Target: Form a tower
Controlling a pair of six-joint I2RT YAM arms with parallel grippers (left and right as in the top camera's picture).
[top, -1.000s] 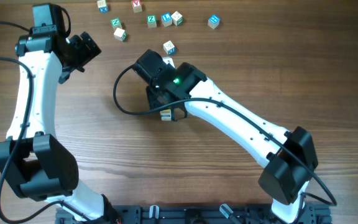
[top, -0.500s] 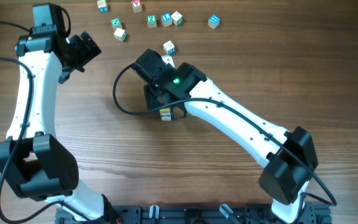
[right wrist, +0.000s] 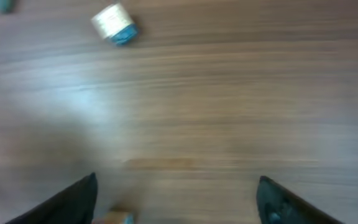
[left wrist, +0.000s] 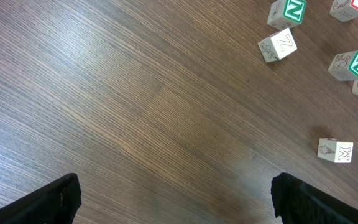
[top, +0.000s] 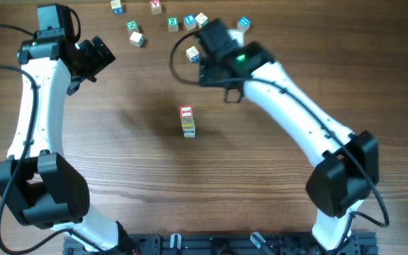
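Tabletop [top: 119, 149]: wood; tower [top: 187, 121] mid-scene, loose cubes [top: 173, 23] along far edge.
Right arm [top: 289, 106]: reaches far of centre; jaws open, empty, near loose cubes.
Left arm [top: 30, 106]: far left, well apart from tower; jaws wide open, empty.
Tower: stands free, mid-tabletop; red face on top, yellow beneath.
Nearest cube [top: 192, 53]: likely next; grip squarely, lower plumb over tower, release gently.

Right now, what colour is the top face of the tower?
Red. The tower shows best in the overhead view, with a yellow face below the red one.
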